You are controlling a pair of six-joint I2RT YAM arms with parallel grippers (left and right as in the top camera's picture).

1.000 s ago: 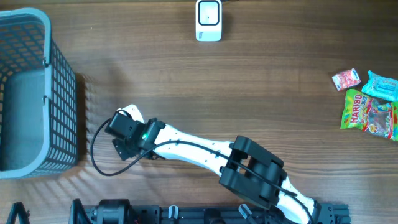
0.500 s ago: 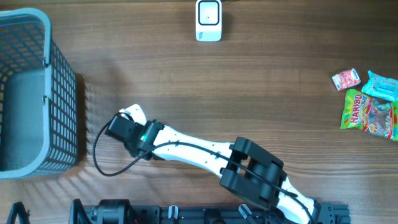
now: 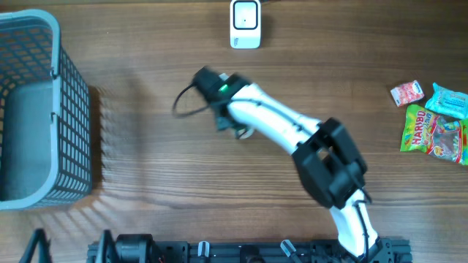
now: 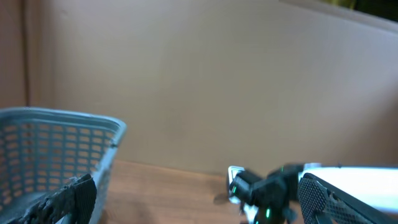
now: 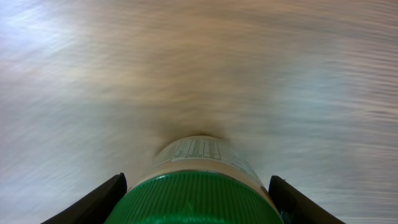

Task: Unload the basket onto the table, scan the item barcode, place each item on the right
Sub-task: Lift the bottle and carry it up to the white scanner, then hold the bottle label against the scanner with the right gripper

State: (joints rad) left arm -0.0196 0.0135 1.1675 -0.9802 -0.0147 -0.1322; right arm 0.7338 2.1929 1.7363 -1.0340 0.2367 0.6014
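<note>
My right gripper (image 5: 196, 188) is shut on a bottle with a green ribbed cap (image 5: 196, 202) and a pale printed label (image 5: 198, 150); a dark finger sits on each side of the cap. The table under it is blurred. In the overhead view the right gripper (image 3: 208, 77) hangs over the table's upper middle, just below and left of the white scanner (image 3: 245, 23), and the bottle is hidden beneath it. In the left wrist view my left gripper (image 4: 198, 205) stands wide open with nothing between its fingers.
A grey mesh basket (image 3: 69, 109) fills the left edge. At the far right lie a Haribo bag (image 3: 431, 133), a small pink packet (image 3: 406, 93) and a teal packet (image 3: 447, 101). The right arm (image 3: 292, 135) stretches diagonally across the middle.
The right gripper closed on the bottle beside the basket, lifted it, and swung up and right toward the scanner. The left gripper has stayed open but is now moving.
</note>
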